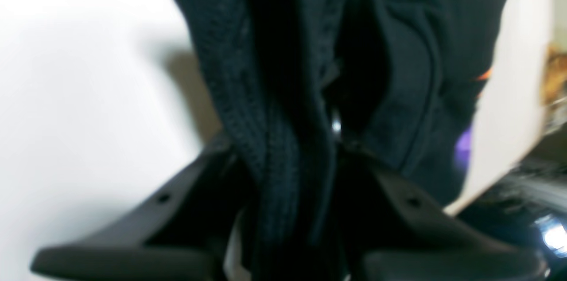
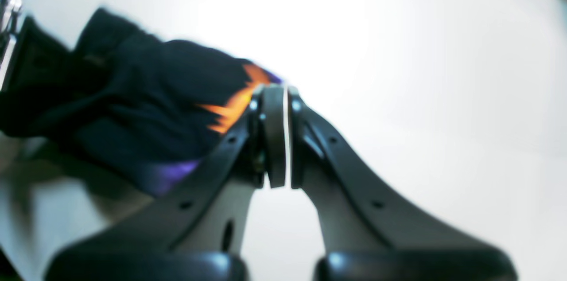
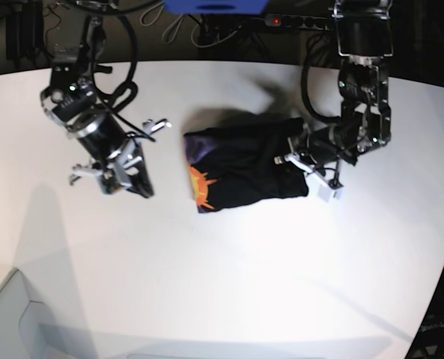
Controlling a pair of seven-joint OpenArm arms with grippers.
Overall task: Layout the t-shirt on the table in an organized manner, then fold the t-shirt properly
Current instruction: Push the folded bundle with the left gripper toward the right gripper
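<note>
my left claw (image 1: pixel 310 157) is pinching a thick bunch of the t-shirt (image 1: pixel 283 72) between its two black fingers (image 1: pixel 177 197); the cloth rises straight out of the grip as a ribbed fold, so i judge i hold an end of the folded shirt, taken there to turn and move it as a bundle; past that fold the rest of the shirt hangs away from me, with a sliver of orange and purple print on its far side; beyond it lies the bare white table (image 1: pixel 79 95), where the shirt throws a soft shadow.

my right claw (image 2: pixel 285 134) is pressed together on nothing, the pads meeting face to face with only a thin pale line between them; it hangs over open tabletop, apart from the cloth, which lies off to its left with the orange sunburst nearest its tips; i judge it is drawing away from the shirt, its part done.

in the overhead view the shirt (image 3: pixel 244 168) is a compact, folded dark bundle between the two claws, touching my left one (image 3: pixel 300 161) and well apart from my right one (image 3: pixel 124 176); it is already folded small, so the job is near its end.

no containers are in view, nothing holds anything here.
</note>
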